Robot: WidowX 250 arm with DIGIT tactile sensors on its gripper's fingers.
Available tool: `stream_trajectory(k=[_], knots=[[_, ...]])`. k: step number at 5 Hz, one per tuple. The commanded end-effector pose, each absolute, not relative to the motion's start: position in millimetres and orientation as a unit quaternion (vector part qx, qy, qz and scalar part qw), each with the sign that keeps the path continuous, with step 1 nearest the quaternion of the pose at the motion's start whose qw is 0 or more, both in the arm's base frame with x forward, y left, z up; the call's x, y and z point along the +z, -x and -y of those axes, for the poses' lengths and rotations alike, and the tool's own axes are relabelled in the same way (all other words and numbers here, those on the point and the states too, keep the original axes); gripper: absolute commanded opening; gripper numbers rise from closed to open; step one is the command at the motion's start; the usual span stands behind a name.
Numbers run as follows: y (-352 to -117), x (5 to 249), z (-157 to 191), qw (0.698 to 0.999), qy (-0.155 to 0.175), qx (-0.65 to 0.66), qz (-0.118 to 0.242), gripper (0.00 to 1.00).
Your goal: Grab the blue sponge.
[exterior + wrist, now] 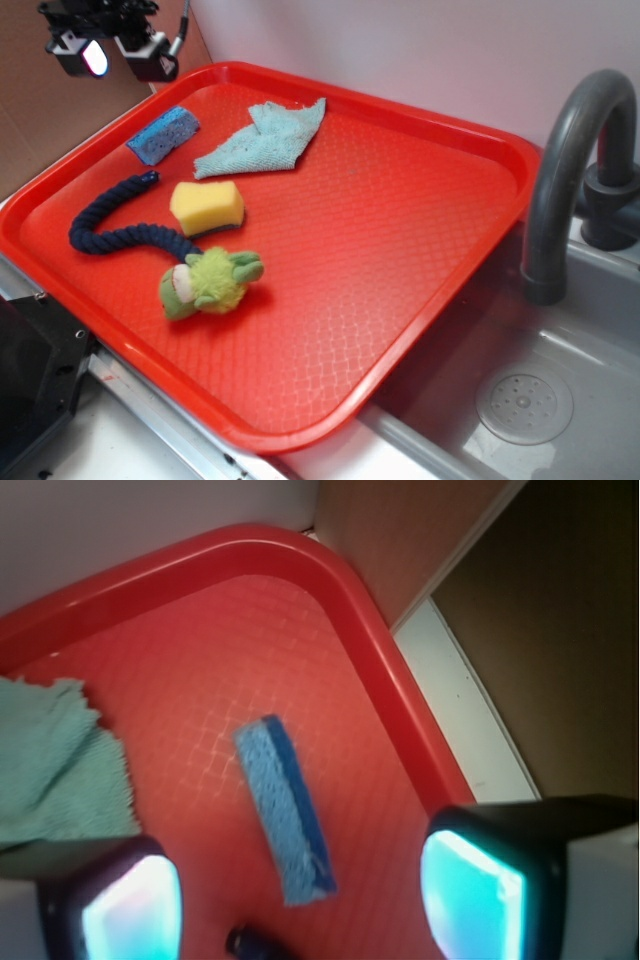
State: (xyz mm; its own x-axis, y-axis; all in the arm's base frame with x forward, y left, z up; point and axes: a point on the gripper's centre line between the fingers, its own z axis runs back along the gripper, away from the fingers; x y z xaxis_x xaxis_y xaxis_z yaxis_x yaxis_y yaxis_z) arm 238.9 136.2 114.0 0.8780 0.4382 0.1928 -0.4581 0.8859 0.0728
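Two glowing fingertips (125, 910) of the gripper (300, 905) frame the wrist view, spread wide with nothing between them, as the arm hangs over the far left corner of a red tray (420, 330). Below lies the blue sponge (285, 820), on its long edge on the tray and touching nothing, with a teal cloth (55, 770) near its one side and the tip of a navy rope (250, 942) near its closer end. From outside, the gripper (108, 55) hovers well above the sponge (164, 134); a yellow sponge (208, 207) and a green plush toy (208, 279) lie farther down the tray. A clean grab likely calls for coming straight down with the sponge's narrow width across the open jaws, centred along its length, clear of cloth and rope. No brand, label or writing is legible.
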Motion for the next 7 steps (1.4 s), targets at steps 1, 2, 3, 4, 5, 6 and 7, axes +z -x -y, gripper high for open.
stream_trajectory(k=[1,2,3,4,5,6,7], knots=[[-251.5,98.7,-144.5,0.971,-0.065,0.215,0.082,1.0],[-253.8,81.7,-147.6,0.973,-0.057,0.214,0.065,1.0],[-252.7,75.4,-147.3,0.973,-0.055,0.215,0.057,1.0],[-252.4,67.9,-144.1,0.976,-0.052,0.207,0.053,1.0],[-252.7,59.5,-147.4,0.975,-0.044,0.213,0.045,1.0],[-253.5,49.7,-148.5,0.976,-0.053,0.21,0.036,1.0],[-252.9,47.5,-147.0,0.976,-0.054,0.208,0.037,1.0]])
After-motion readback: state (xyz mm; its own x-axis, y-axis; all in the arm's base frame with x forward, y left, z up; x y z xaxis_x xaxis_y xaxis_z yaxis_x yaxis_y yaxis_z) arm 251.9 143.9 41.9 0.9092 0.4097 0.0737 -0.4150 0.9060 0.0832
